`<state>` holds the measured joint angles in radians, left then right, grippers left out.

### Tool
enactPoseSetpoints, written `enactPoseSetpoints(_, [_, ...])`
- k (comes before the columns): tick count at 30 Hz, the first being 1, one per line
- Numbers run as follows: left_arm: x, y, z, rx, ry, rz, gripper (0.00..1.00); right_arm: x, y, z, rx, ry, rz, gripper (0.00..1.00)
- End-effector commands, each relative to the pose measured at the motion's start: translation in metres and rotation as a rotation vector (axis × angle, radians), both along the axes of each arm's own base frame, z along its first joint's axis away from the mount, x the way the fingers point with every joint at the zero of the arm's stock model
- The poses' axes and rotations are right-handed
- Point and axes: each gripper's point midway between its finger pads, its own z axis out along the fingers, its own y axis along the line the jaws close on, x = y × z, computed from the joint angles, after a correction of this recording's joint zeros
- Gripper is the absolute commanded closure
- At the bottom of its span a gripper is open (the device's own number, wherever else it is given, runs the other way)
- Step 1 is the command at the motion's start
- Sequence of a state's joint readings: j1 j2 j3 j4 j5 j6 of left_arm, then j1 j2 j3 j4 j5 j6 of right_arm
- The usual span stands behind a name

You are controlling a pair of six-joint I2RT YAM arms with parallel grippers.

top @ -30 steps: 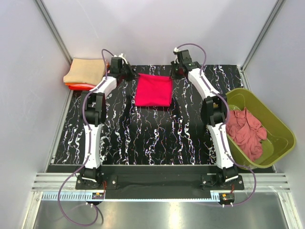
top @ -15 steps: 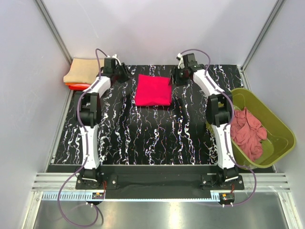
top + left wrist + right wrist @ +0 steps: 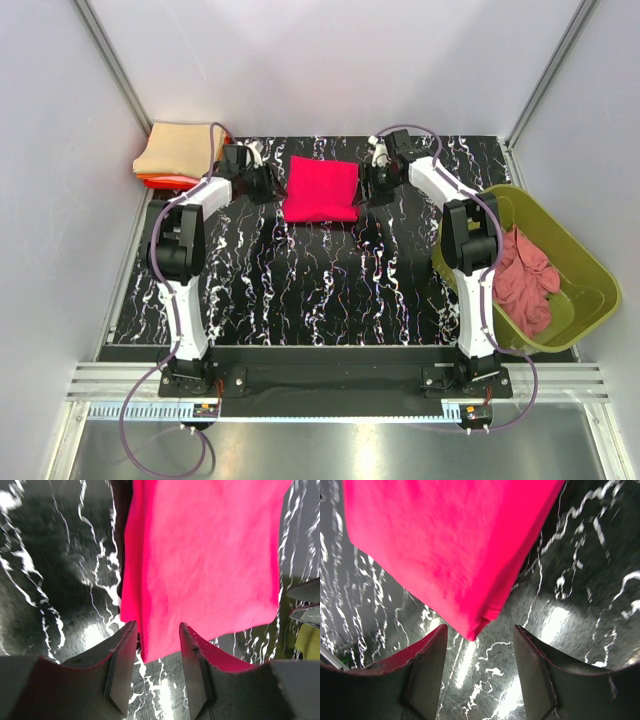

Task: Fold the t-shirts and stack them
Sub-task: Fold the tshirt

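Two pincers are standing parted, gripping nothing: left pincer point(image 3: 264, 182) and right pincer point(image 3: 372, 185) are flanking the folded crimson-pink t-shirt point(image 3: 322, 188), which is lying flat upper-centre on the counter point(image 3: 320, 285). Tan t-shirt point(image 3: 178, 150) is lying folded at upper left. Dusty rose t-shirt point(image 3: 520, 275) is lying crumpled in the olive tub point(image 3: 592, 268) at right.

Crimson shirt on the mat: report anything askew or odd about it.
Nothing stands out. The folded crimson shirt lies flat and roughly square on the mat, between the open left fingers and right fingers; only a lower layer peeks out slightly at one corner.
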<state>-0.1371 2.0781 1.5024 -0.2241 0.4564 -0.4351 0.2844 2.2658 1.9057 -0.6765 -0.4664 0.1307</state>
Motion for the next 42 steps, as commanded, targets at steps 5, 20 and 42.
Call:
enactPoseSetpoints(5, [-0.001, -0.014, -0.022, -0.019, 0.022, -0.078, 0.57, -0.007, 0.01, 0.011, 0.021, -0.033, 0.065, 0.39])
enactPoseSetpoints(20, [0.002, -0.031, -0.045, -0.053, 0.081, -0.11, 0.92, -0.004, 0.022, -0.012, 0.08, 0.021, 0.073, 0.48])
enactPoseSetpoints(42, [-0.172, -0.018, -0.052, 0.09, 0.302, -0.084, 1.0, -0.165, 0.03, -0.017, -0.04, 0.158, -0.001, 1.0])
